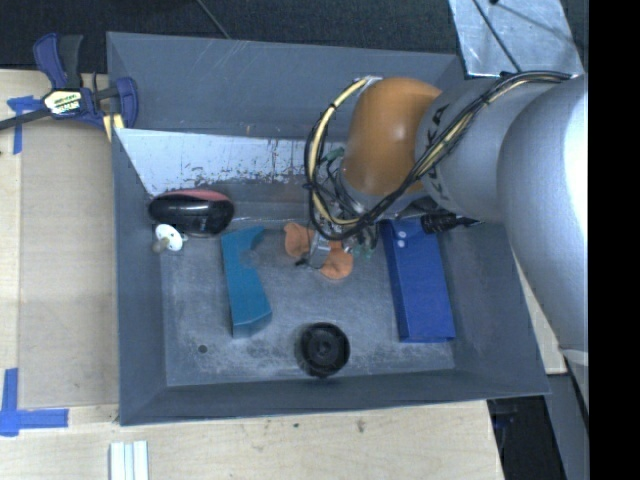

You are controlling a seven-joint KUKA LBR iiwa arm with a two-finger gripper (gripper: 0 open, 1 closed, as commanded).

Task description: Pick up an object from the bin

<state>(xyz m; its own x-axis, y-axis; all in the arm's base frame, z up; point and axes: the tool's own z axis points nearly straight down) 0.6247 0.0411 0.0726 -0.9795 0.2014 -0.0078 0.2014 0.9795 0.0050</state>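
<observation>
KUKA arm's gripper (pixel 322 253) sits low near the centre of the grey metal bin (pixel 290 78), right at a small orange lumpy object (pixel 338 266) that pokes out on both sides of it. Jaw opening can't be told; it's hidden under the arm's orange wrist cover (pixel 390 133) & cables. Just to the right lies a dark-blue rectangular block (pixel 420 288); to the left, a teal bent block (pixel 243 286). At the front is a black round disc (pixel 323 348). Back left: a black oval object w/ pink-red top (pixel 190 211), with a small white piece (pixel 168 237) beside it.
</observation>
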